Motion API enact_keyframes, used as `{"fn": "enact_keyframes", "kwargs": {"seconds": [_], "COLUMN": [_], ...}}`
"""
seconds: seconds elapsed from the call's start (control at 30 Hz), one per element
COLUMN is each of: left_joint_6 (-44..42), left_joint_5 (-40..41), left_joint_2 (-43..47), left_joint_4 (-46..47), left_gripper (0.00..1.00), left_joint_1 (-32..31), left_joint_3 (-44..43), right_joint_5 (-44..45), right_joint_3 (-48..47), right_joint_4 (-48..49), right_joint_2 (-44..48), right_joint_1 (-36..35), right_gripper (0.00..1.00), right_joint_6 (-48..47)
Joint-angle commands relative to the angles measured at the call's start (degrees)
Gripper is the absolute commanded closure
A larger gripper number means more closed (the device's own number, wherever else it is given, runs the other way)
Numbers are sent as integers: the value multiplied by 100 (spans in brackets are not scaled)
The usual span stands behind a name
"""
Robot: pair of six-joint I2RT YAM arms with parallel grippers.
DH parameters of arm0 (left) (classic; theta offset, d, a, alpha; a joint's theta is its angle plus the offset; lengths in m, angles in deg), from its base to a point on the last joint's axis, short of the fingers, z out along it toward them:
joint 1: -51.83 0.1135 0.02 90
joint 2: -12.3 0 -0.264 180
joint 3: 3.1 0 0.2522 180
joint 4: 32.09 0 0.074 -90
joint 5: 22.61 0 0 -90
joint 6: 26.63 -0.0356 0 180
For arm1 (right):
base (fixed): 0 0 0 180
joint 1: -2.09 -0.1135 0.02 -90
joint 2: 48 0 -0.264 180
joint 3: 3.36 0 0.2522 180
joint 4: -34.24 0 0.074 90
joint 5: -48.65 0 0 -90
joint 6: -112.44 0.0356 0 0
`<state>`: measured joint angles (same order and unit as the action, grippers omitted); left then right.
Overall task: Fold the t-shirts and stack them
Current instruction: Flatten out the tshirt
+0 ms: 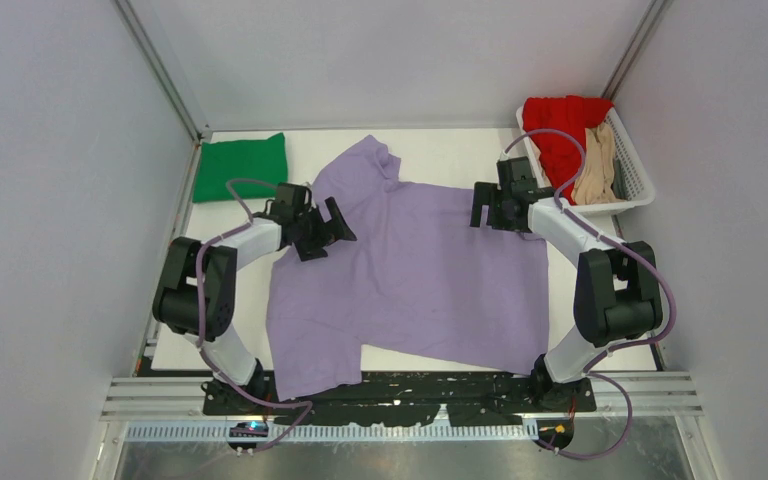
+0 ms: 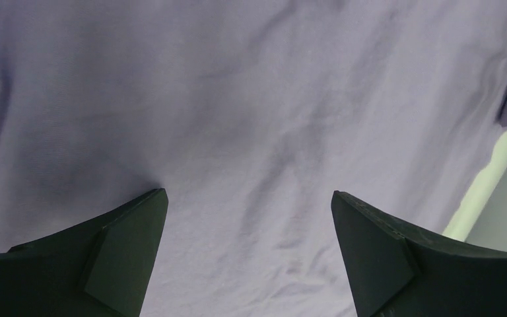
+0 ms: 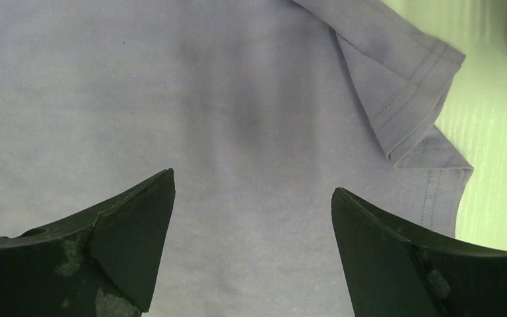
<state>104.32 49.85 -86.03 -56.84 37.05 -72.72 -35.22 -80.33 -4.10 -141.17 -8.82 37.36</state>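
Cloth of bright green, a folded t-shirt [image 1: 241, 167], lies at the far left corner of the white worktop [image 1: 440, 150]. Just right of it the left fingers [image 2: 122, 254] are spread wide above the left side of the lavender t-shirt [image 1: 410, 270] with nothing between them. Their tips are close to the fabric, and a faint crease runs up to one tip, but I cannot tell if they touch it.

The lavender t-shirt lies opened out across the middle of the worktop. One flap juts toward the far edge near the green t-shirt, and another reaches the near edge by the arm bases.

The right fingers [image 3: 129, 244] are also spread wide and hold nothing. They are over the shirt's far right corner, where a double-stitched hem is folded back on itself.

Farthest right, a white slatted basket [image 1: 640, 185] sits at the far right corner, just beside the lavender cloth. It holds a red t-shirt [image 1: 560, 130] at its far end and a tan t-shirt [image 1: 595, 165] bunched against that.
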Motion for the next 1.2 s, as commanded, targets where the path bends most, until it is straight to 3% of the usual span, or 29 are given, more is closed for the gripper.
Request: {"fn": "enact_keyframes", "kwargs": {"seconds": [0.0, 0.27, 0.5, 0.87, 1.17], "left_joint_6": [-168, -52, -167, -243, -206], "left_joint_5": [302, 12, -194, -610, -592], "left_joint_2": [347, 948, 813, 1124, 945], "left_joint_4": [-215, -47, -184, -149, -113], "left_gripper": [0, 0, 0, 0, 0], "left_joint_1": [268, 1115, 1116, 1114, 1114], "left_joint_3": [487, 1430, 975, 275, -231], "right_joint_5": [45, -162, -1087, -1432, -1175], "right_joint_3": [-32, -191, -1025, -2429, -3403], "right_joint_4": [1, 70, 55, -550, -1251], "right_joint_2": [92, 65, -703, -2355, -3231], "right_joint_1": [-13, 215, 294, 537, 700], "right_gripper": [5, 4, 5, 5, 4], "right_joint_6": [-99, -142, -272, 65, -183]}}
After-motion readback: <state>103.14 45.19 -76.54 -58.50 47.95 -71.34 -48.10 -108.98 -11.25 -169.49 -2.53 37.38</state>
